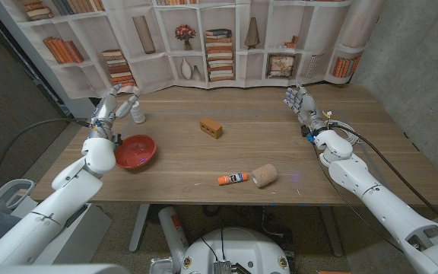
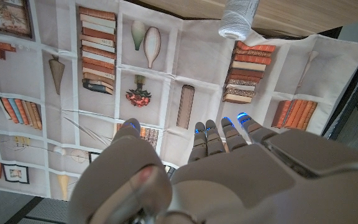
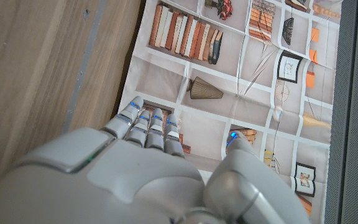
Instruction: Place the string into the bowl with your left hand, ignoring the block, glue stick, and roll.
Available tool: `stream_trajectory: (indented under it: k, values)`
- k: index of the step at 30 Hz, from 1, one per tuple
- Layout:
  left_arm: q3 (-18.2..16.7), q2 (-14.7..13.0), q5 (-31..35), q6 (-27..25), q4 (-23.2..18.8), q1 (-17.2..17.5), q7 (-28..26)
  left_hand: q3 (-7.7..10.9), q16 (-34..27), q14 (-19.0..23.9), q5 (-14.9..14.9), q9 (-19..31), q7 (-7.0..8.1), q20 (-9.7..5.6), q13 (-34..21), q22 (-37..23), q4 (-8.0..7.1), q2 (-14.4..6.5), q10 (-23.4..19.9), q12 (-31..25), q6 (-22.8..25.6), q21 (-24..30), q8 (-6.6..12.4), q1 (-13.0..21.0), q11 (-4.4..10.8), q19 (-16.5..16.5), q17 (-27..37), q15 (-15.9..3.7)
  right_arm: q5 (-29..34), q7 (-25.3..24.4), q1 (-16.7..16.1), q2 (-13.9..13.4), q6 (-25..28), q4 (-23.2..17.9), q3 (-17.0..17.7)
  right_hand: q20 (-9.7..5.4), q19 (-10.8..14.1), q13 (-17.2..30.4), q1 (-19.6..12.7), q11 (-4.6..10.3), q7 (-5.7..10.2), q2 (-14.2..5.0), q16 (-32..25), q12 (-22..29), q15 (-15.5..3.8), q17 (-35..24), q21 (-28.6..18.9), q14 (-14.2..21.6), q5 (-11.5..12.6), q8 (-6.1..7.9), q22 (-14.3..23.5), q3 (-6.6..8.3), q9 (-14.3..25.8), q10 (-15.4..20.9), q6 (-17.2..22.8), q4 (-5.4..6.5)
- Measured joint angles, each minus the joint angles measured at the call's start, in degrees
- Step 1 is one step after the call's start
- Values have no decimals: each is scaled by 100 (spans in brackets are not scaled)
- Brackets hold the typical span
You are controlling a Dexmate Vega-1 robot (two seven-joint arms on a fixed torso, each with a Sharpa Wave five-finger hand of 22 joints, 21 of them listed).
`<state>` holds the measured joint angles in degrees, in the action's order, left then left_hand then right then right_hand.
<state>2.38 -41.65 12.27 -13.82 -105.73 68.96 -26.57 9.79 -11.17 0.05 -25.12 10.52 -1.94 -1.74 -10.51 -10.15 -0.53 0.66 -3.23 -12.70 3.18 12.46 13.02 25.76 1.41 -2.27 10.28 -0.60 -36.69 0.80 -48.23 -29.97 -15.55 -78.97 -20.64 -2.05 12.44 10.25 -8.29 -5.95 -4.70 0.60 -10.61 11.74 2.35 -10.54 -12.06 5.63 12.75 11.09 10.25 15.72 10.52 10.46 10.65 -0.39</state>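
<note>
So the string (image 1: 138, 113) is a small white spool standing upright at the upper left of the head view, on the wooden bench (image 1: 280, 144), just beside the left hand (image 1: 109, 114) and just above the bowl (image 1: 135, 151). In the left wrist view the same spool (image 2: 239, 17) sits at the top of the frame, apart from the fingertips (image 2: 207, 132), so nothing is touching it.

The left hand is raised over the bench's left edge, fingers apart and reaching toward the spool, holding nothing. The red bowl sits left of centre, right next to the left wrist; I can't make out anything inside it.

The right hand (image 1: 303, 106) is up at the upper right of the head view, over the far part of the bench, fingers spread and empty. In the right wrist view that hand (image 3: 154, 168) has its fingers (image 3: 148, 127) side by side and the thumb off to one side, nothing in it.

The other stuff: block (image 1: 211, 127) around the middle, glue stick (image 1: 233, 179) lower middle, and the roll (image 1: 264, 175) just beside it on the right. A printed bookshelf backdrop (image 1: 226, 38) is behind the bench
</note>
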Motion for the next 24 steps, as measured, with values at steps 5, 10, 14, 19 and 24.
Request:
stream_trajectory:
  k: [5, 10, 14, 19, 24]
  values:
    - [72, -86, 108, -187, -67, -38, 17, 24, 0, 0, 0, 0, 21, 0, 0, 0, 24, 8, 0, 0, -22, -40, 0, 53, 0, 0, -16, 0, 2, -1, 4, 0, 5, 0, -3, 0, 0, 0, 21, 0, 0, 21, 0, 0, 0, 0, 0, 0, 0, 0, 0, 0, 0, 0, 0, 0]
    - [211, -183, 302, -474, -86, -141, 71, 30, 0, 0, 0, 0, 21, 0, 0, 0, 64, 8, 0, 0, -22, -39, 0, 99, 0, 0, -16, 0, 2, -1, 5, 0, 11, 4, -5, 0, 0, 0, 21, 0, 0, 21, 0, 0, 0, 0, 0, 0, 0, 0, 0, 0, 0, 0, 0, 0]
    - [331, -262, 504, -772, -87, -247, 165, 31, 0, 0, 0, 0, 21, 0, 0, 0, 111, 19, -15, 0, -21, -39, 0, 132, 15, 0, -16, 0, 4, -1, 9, 2, 21, 10, -13, 0, 0, 0, 21, 0, 0, 21, 0, 0, 0, 1, 0, 0, 0, 0, 0, 0, 0, -1, 0, 0]
    - [434, -338, 605, -918, -94, -345, 219, 55, 0, 35, -23, 0, 21, -30, 0, 0, 135, 43, -22, 0, -22, -39, 0, 214, 22, 30, -16, -9, 10, -1, 10, 1, 34, 11, -17, 0, 0, 0, 43, 0, 0, -1, 0, 0, 0, 13, 0, 0, 0, 0, 0, 1, 0, -1, 0, 0]
    - [540, -419, 775, -1195, -108, -458, 326, 32, 0, 60, -33, 0, 21, -30, 0, 0, 158, 35, -22, 21, -21, -39, 0, 231, 22, 30, -16, -3, 12, -17, 10, 2, 55, 10, -20, 0, -1, 0, 95, 0, 0, -53, 0, 0, 32, 16, 16, 32, 0, 0, 0, 1, 0, -1, 0, 0]
